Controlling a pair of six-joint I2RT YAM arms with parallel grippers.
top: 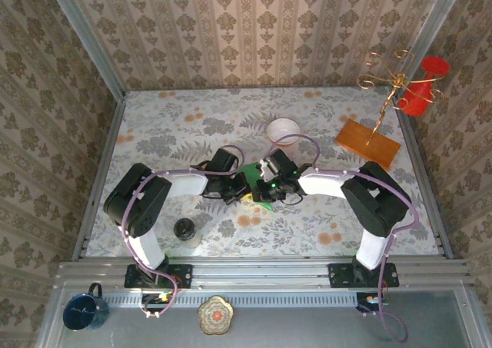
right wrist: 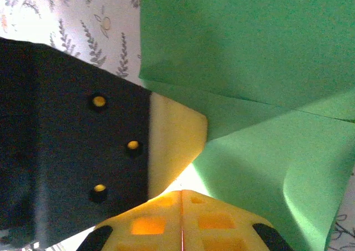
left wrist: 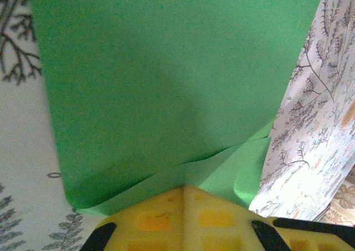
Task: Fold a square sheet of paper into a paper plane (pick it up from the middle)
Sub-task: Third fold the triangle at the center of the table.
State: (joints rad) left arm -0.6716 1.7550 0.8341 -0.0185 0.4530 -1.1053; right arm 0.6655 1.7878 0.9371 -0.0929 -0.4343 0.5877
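**Both pincers meet at the fold in the middle of the counter**

The green sheet of paper [left wrist: 166,85] sits in the centre of the top view, on the flowered counter [top: 346,225], between the two arms that reach in from lower left and lower right. It is no longer one flat layer. The left wrist view shows a second layer slanting out from under the main one along the bottom edge, so a first fold looks begun but not pressed flat.

The left pincer [left wrist: 183,204] has its yellow tips together at the bottom of its own view. The paper's lower edge runs right into them, so it reads as clamped on the sheet. That grip probably anchors the paper so it does not slide while the other arm works.

The right pincer [right wrist: 181,209] has its tips together too, just beside the left one's black body and yellow finger at the left of its view. A green flap comes down close to its tips. A bright gap shows there, though, and I cannot tell whether any paper is caught between them or whether they merely press next to the flap.

The white bowl [top: 284,129] and the wooden board [top: 367,143] stand apart in the upper right of the top view, out of the arms' way.

The next move probably calls for running the crease down without tearing the thin sheet.
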